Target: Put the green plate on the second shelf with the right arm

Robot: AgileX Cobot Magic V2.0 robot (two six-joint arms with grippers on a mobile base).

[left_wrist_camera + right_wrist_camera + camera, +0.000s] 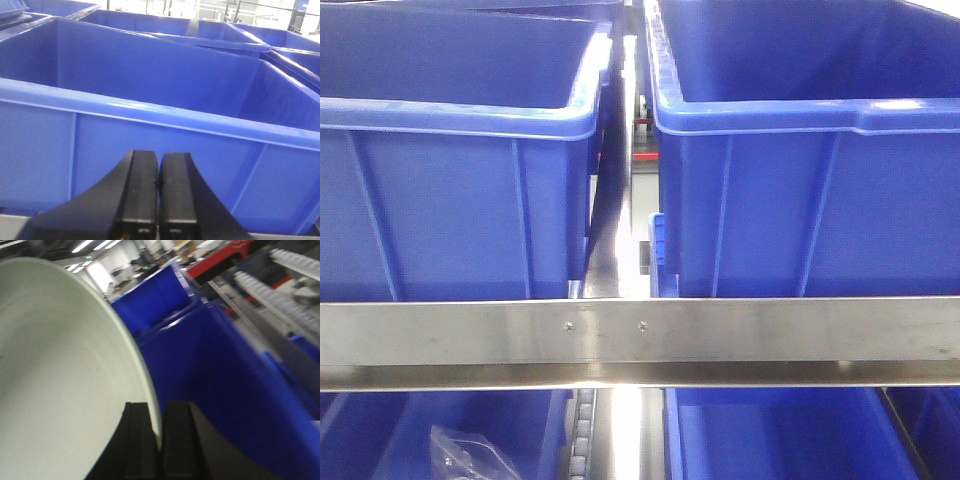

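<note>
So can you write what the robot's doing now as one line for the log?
right gripper: shut on green plate rim, plate tilted | left gripper: shut, empty | blue bins: on metal shelf | plate not shelved

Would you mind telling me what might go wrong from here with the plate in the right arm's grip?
1. The right end effector pinches only the rim of the green plate, so the plate may pivot or slip.
2. Blue bins sit close beside the plate; its edge could clip a bin wall.
3. The front view shows no plate, so that camera cannot confirm placement.
</note>
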